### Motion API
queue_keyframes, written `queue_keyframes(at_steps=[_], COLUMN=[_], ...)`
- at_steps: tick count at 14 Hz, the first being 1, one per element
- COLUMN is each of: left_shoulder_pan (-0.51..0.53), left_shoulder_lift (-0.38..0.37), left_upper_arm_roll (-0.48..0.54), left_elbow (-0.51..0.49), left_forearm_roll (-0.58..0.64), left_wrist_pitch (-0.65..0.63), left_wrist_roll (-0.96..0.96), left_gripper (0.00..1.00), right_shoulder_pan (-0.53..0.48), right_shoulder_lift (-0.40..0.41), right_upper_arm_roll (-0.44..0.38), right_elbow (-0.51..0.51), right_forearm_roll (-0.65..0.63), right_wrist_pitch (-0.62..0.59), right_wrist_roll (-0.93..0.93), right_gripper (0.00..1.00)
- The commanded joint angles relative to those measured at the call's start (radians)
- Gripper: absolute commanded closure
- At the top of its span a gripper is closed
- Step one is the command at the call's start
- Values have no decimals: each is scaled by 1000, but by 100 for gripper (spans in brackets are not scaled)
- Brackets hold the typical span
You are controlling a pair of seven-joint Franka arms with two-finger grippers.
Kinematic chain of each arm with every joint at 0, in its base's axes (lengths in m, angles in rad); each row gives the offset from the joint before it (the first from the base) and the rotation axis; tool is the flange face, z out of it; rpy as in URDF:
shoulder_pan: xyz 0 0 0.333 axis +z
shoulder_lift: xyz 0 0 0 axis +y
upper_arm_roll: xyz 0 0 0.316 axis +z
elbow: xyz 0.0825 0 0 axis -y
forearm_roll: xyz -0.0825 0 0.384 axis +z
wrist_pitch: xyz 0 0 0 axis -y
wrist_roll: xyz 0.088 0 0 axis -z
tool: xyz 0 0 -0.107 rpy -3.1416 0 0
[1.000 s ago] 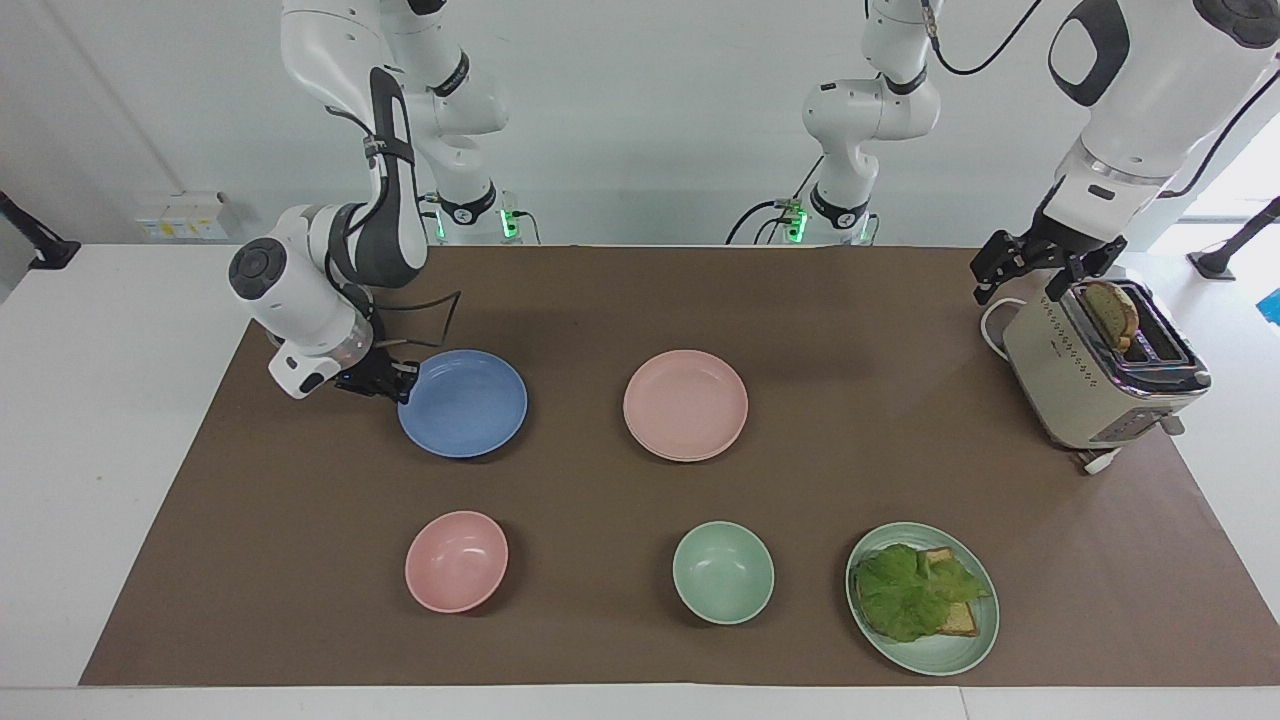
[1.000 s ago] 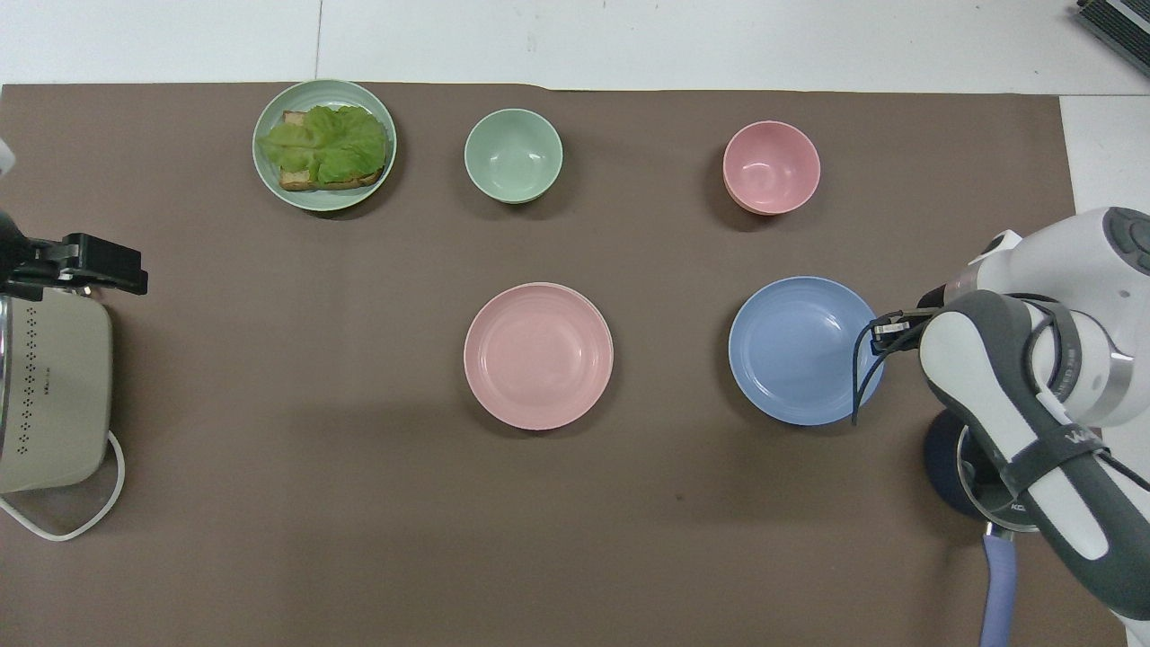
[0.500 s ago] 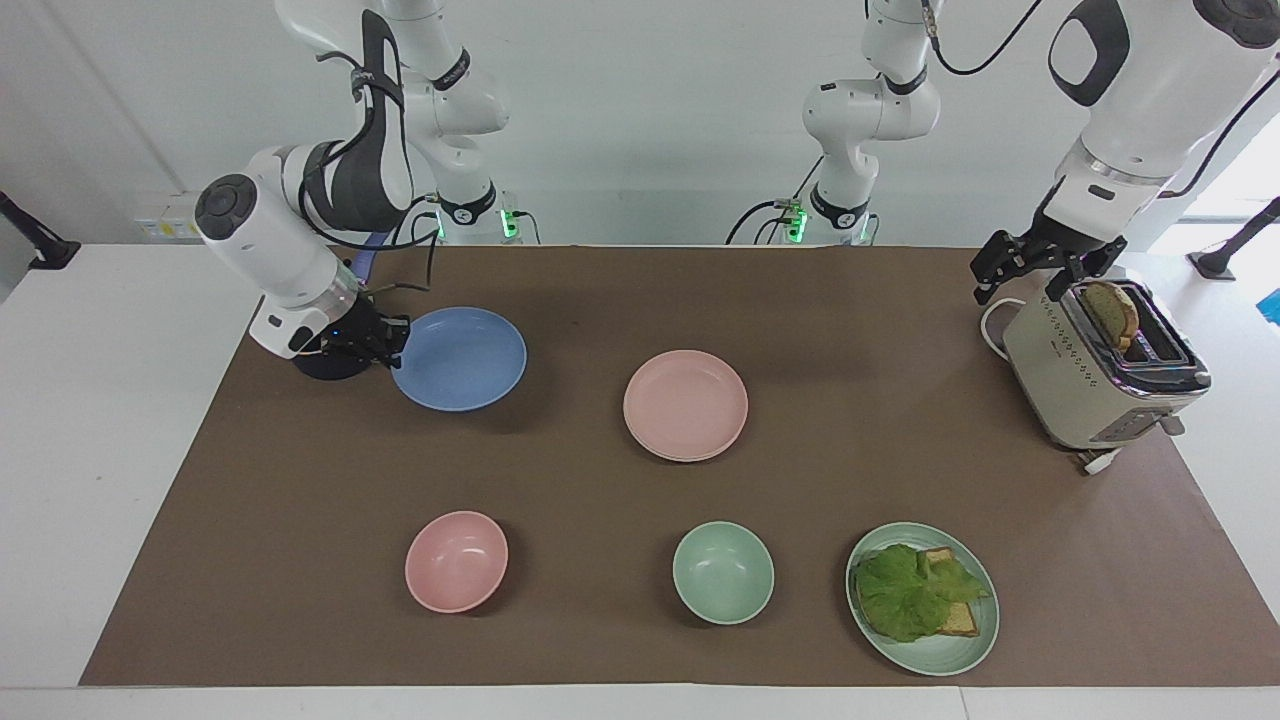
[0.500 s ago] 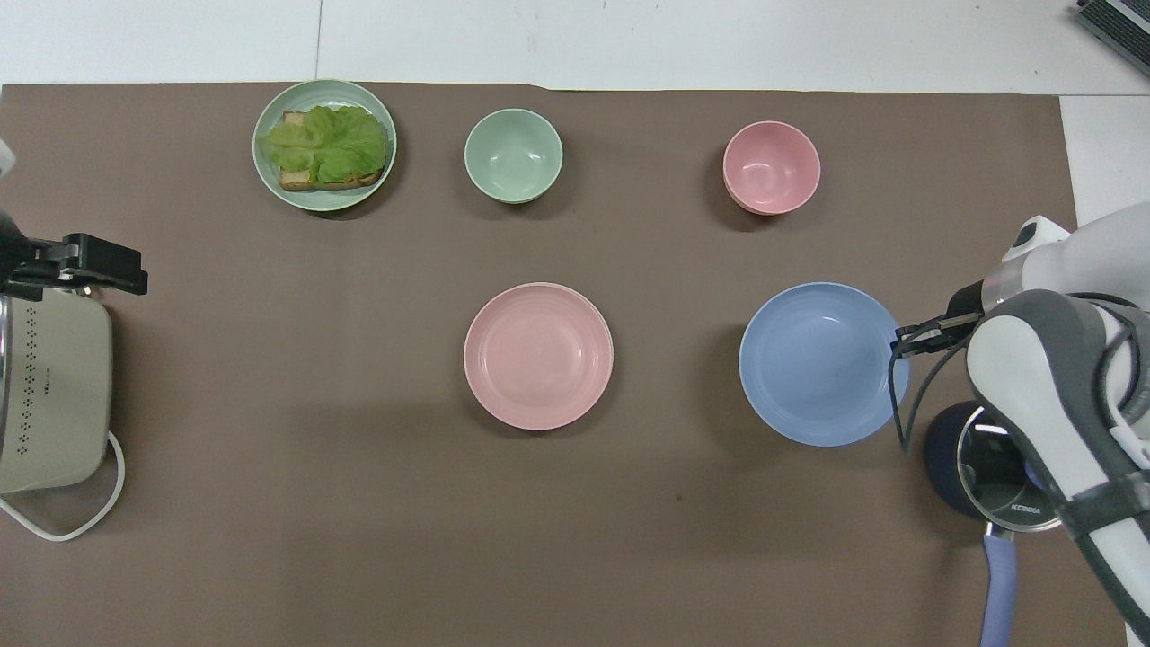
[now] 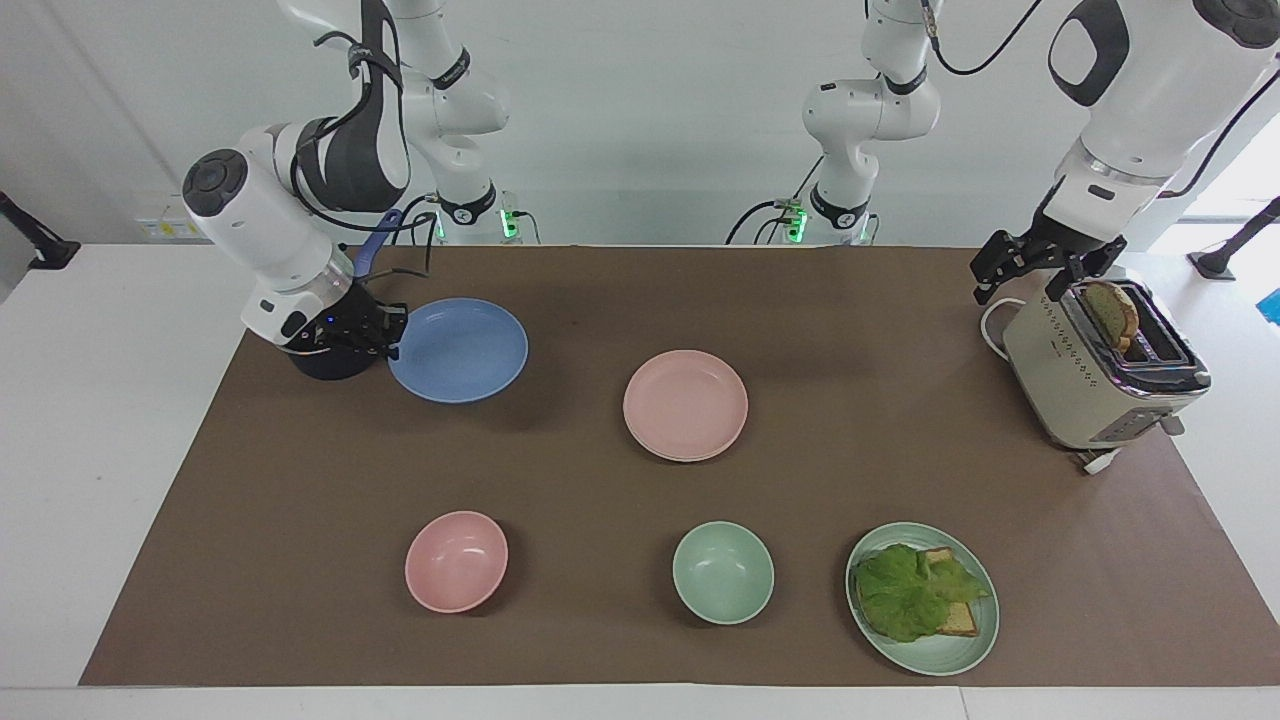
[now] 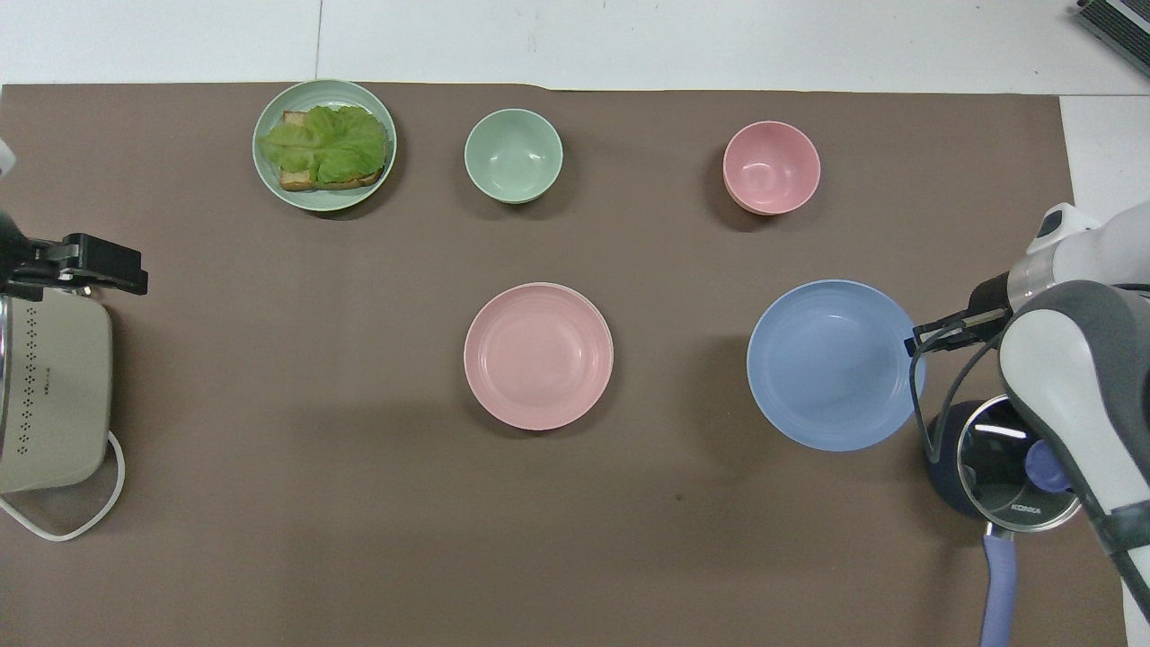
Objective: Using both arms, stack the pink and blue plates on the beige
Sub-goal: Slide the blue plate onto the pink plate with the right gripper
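Observation:
My right gripper (image 5: 390,335) (image 6: 918,338) is shut on the rim of the blue plate (image 5: 460,350) (image 6: 831,364). It holds the plate roughly level in the air over the mat, beside a dark pot. In the middle of the mat lies the pink plate (image 5: 685,400) (image 6: 537,355). A thin cream edge of the beige plate (image 5: 672,458) peeks out from under it. My left gripper (image 5: 1032,272) (image 6: 90,262) hangs open over the toaster at the left arm's end, holding nothing.
The cream toaster (image 5: 1090,385) with a bread slice stands at the left arm's end. A dark pot (image 5: 325,360) (image 6: 997,463) with glass lid sits under my right wrist. Farther out stand a pink bowl (image 5: 456,560), a green bowl (image 5: 722,572) and a green plate with lettuce (image 5: 922,598).
My right gripper has lifted the blue plate off the mat and drawn it toward the robots and the right arm's end. The left arm has not moved.

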Motion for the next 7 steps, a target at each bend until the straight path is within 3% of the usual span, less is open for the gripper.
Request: queue_keyframes(at_steps=[1, 7], left_shoulder_pan=[6, 6], left_shoulder_lift=[-7, -7], left_upper_arm_roll=[-6, -6], left_elbow=[5, 5], left_forearm_roll=[7, 9], left_wrist_pitch=[-13, -13], left_wrist_roll=[-9, -9], left_gripper=[0, 0], right_shoulder_pan=[63, 272], right_shoulder_lift=[21, 28], right_upper_arm_roll=[9, 10], right_elbow=[40, 53], right_forearm_roll=[8, 23], right_wrist_pitch=[7, 56], right_wrist_roll=[122, 448], right_gripper=[100, 100])
